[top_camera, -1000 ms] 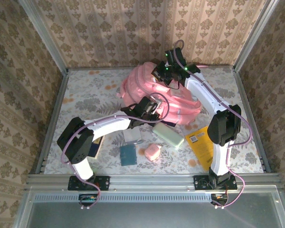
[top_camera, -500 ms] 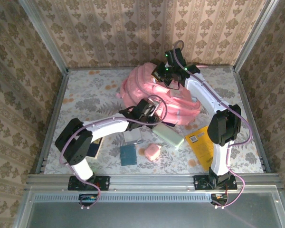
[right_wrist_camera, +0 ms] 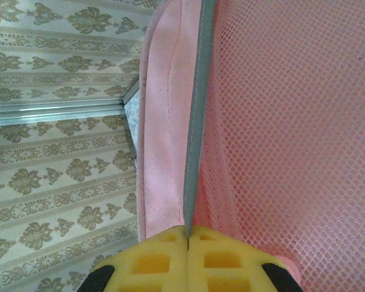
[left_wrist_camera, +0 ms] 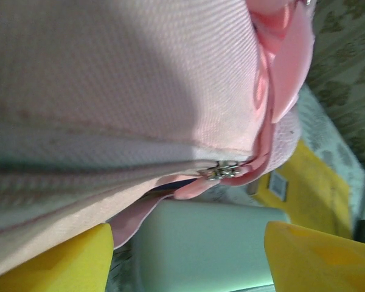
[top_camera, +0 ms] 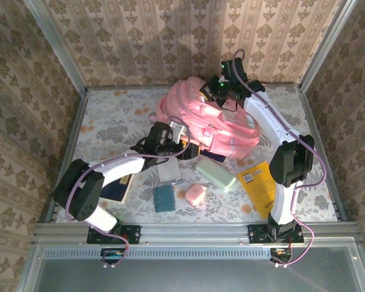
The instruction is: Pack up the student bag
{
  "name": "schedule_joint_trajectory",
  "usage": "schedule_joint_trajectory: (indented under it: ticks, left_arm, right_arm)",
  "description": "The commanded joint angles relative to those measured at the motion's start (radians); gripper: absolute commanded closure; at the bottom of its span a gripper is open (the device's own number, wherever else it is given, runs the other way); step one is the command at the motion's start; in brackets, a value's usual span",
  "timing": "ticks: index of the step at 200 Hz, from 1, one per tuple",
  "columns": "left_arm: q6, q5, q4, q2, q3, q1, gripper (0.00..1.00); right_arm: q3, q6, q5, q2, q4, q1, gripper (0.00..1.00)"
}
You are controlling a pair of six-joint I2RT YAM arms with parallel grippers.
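Outstretched, right claw (right_wrist_camera: 187, 242) pinches student bag (top_camera: 194, 118) edge.

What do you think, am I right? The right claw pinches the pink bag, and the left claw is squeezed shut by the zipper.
Not quite. The left gripper is open, not shut: the left wrist view shows its yellow pads wide apart by the zipper. The right gripper does pinch the student bag.

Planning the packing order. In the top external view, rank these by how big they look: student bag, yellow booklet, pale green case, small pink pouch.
1. student bag, by far the largest
2. yellow booklet
3. pale green case, somewhat smaller than the booklet
4. small pink pouch
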Motion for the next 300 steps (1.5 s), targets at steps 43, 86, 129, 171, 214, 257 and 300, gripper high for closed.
schedule_joint_trajectory:
  ticks: [43,86,129,171,214,257,300]
  left_arm:
    - [-0.142,0.113,0.205,0.076,-0.004,-0.015,0.32]
    - [-0.039,-0.007,0.024,-0.048,-0.038,-0.012,0.32]
    - [-0.053,0.008,0.06,-0.046,-0.059,-0.034,0.31]
    - [-0.088,0.033,0.158,0.054,-0.023,-0.072,0.22]
    - [-0.088,-0.002,0.156,0.093,0.001,-0.078,0.22]
    - [-0.079,0.007,0.163,0.137,0.059,-0.068,0.23]
    - [-0.062,0.001,0.164,0.18,0.111,-0.053,0.27]
  right_arm:
    - [0.068,0.071,-0.086,-0.083,0.074,0.003,1.0]
    - [0.066,0.054,-0.055,-0.087,0.057,-0.005,1.0]
    - [0.063,0.073,-0.064,-0.091,0.073,-0.005,1.0]
    - [0.067,0.088,-0.067,-0.097,0.075,-0.006,1.0]
    - [0.064,0.104,-0.077,-0.103,0.082,-0.006,1.0]
    - [0.043,0.133,-0.099,-0.113,0.107,-0.005,1.0]
    - [0.037,0.159,-0.131,-0.12,0.127,-0.006,1.0]
